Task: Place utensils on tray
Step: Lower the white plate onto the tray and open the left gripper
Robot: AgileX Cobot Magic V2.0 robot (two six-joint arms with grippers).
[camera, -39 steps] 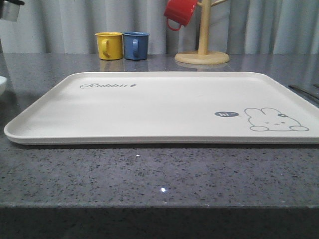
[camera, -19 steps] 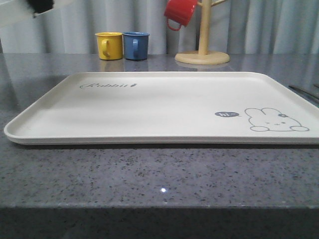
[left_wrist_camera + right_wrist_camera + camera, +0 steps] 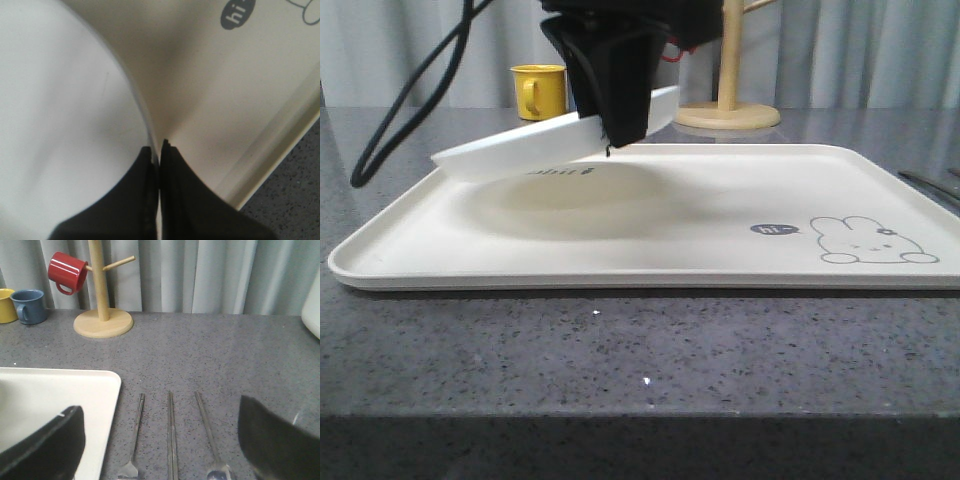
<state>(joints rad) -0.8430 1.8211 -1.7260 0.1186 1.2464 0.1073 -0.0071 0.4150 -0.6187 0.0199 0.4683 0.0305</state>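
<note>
My left gripper [image 3: 620, 128] is shut on the rim of the round white plate [image 3: 535, 147] and holds it tilted just above the left half of the cream tray [image 3: 720, 205]. In the left wrist view the black fingers [image 3: 175, 190] pinch the plate [image 3: 60, 125] edge over the tray [image 3: 235, 105]. On the counter right of the tray lie the fork [image 3: 134, 440], chopsticks [image 3: 171, 430] and spoon [image 3: 209, 440], side by side. My right gripper [image 3: 160, 445] hangs open above them, holding nothing.
A yellow mug [image 3: 540, 90] stands behind the tray; the blue mug [image 3: 27, 305] is beside it. A wooden mug tree [image 3: 102, 320] carries a red mug [image 3: 67, 271]. The left arm's cable [image 3: 405, 120] loops over the counter's left side. A white object [image 3: 312, 310] sits far right.
The left arm swung in from the upper left with the plate and brought it over the tray's left half, casting a shadow there. The utensils have not moved.
</note>
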